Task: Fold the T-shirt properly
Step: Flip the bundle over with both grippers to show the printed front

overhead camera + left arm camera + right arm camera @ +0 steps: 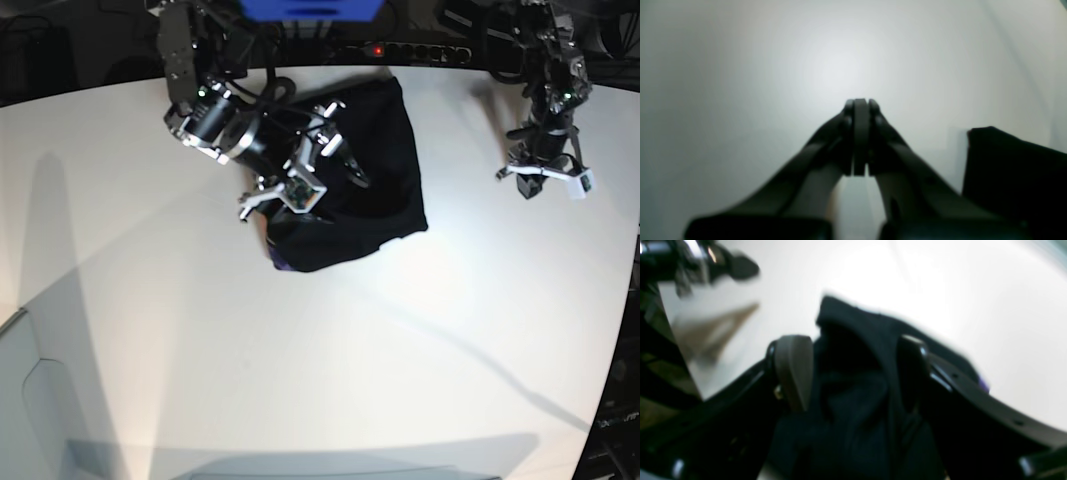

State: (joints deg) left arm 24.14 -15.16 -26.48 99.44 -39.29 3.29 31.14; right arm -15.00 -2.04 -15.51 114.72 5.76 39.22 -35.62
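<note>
- My right gripper (pixel 853 373) stands with fingers spread wide, black cloth of the T-shirt (pixel 853 413) bunched between them; nothing is pinched.
- My left gripper (pixel 860 106) has its fingers pressed together on nothing, over bare white table (pixel 740 83).
- Only the base view shows the whole T-shirt (pixel 385 170), a folded heap near the table's (pixel 300 380) far edge, well apart from my left gripper (pixel 530 185).

Am seeing T-shirt (pixel 385 160) showing plain black, no pattern across cloth, small purple patch peeking at lower edge. Table (pixel 300 360) reading flat white, grey shadows streaking across it. Right gripper (pixel 853 370) showing black, one finger pad looking grey-brown. Left gripper (pixel 860 133) appearing black, white casing at wrist. Blue box (pixel 310 9) sitting at far edge.
</note>
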